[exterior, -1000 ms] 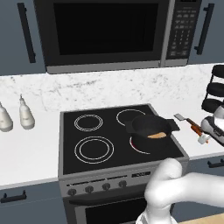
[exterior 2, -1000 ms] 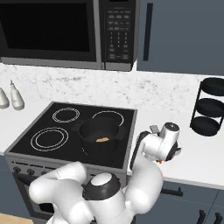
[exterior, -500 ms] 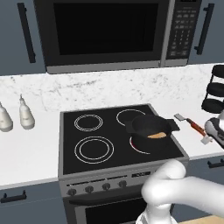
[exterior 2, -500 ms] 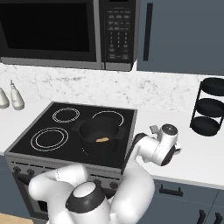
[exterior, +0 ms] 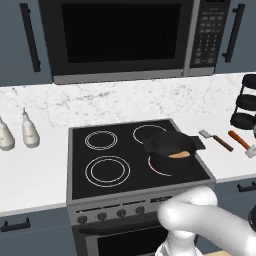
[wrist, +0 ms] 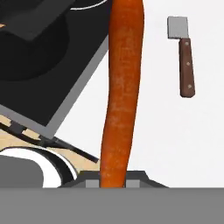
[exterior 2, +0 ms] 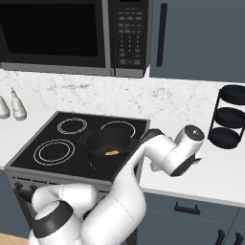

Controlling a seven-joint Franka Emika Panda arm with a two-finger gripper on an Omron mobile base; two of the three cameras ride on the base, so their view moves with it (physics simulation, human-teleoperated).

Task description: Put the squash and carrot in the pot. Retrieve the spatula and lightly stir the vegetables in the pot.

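The thin orange carrot runs up the middle of the hand view, its lower end pinched between the fingertips of my gripper, which is shut on it. In the left base view the carrot lies over the white counter right of the stove, with the gripper at the frame's edge. The spatula, grey blade and brown handle, lies flat on the counter between carrot and stove. The black pot sits on the front right burner with the tan squash inside; the squash also shows in the pot.
A black tiered rack stands at the counter's right end. Two pale bottles stand left of the stove. A microwave hangs above. My own arm reaches across the stove's right edge.
The fingers have closed the last bit onto the carrot. The hand has come up slightly over the counter, and the arm's near links have swung in both base views.
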